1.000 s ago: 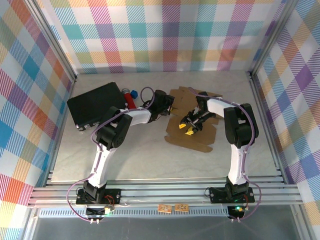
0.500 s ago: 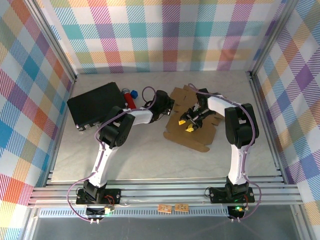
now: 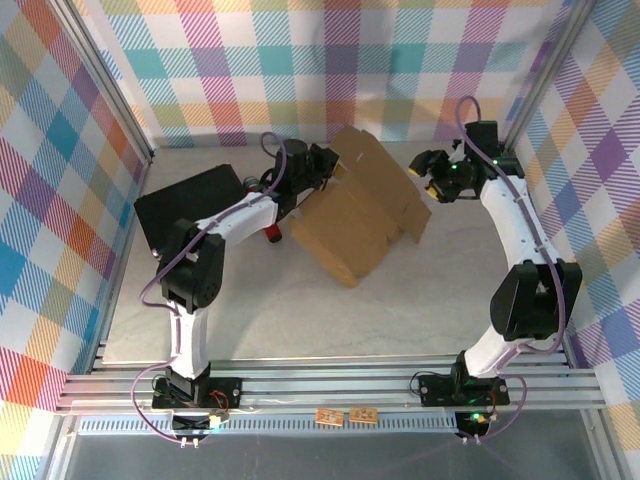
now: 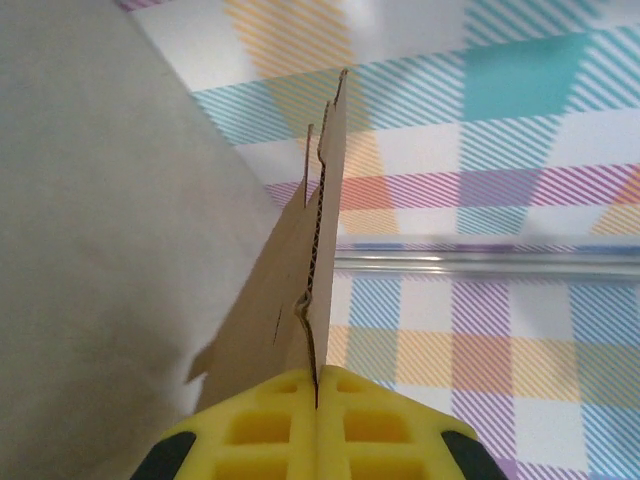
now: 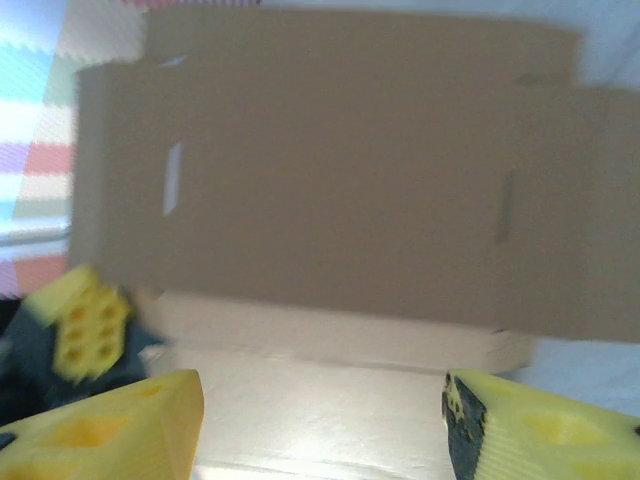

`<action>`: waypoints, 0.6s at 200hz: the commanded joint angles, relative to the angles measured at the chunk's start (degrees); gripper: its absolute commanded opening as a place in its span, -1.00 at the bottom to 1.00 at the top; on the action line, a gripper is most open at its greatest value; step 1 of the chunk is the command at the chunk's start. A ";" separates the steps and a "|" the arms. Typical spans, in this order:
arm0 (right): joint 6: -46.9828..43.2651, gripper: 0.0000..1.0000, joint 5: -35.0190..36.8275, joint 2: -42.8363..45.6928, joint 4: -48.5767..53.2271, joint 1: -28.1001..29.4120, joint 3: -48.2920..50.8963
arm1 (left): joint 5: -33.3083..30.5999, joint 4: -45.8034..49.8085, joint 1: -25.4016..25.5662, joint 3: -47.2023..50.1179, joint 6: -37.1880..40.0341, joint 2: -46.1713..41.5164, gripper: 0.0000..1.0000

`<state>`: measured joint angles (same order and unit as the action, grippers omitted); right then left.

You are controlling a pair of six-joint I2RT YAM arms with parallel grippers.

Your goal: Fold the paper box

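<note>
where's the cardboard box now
In the top view the cardboard box is tilted up near the back wall, its left edge pinched by the left end effector, the open right end effector beside its right corner.

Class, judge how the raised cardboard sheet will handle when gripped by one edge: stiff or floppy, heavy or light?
Probably fairly stiff: the paper box stands raised without sagging, pinched at one edge by the left hand. Likely light, since one edge grip props it up. It may hinge along its fold lines.
</note>
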<state>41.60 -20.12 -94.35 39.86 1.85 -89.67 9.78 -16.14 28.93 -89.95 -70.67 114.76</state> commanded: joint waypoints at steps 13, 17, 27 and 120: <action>2.42 0.30 -1.59 -0.64 0.47 -2.29 0.36 | 3.71 10.33 -0.19 -5.22 12.00 -5.38 -1.00; 2.71 0.30 -1.67 -0.66 0.86 -2.43 -0.06 | 4.06 11.40 -0.18 -5.60 13.45 -5.79 -1.00; 3.86 0.30 -2.00 -0.88 2.00 -2.60 -1.49 | 4.66 13.83 -0.11 -6.47 17.04 -7.00 -1.00; 19.16 0.22 -8.18 -4.09 16.31 -2.48 -17.12 | -2.98 34.95 9.74 -16.85 54.89 -12.70 -1.00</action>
<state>55.88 -25.36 -99.44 51.79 -0.73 -106.41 12.38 12.21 33.08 -104.33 -30.11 104.99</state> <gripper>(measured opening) 0.610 0.045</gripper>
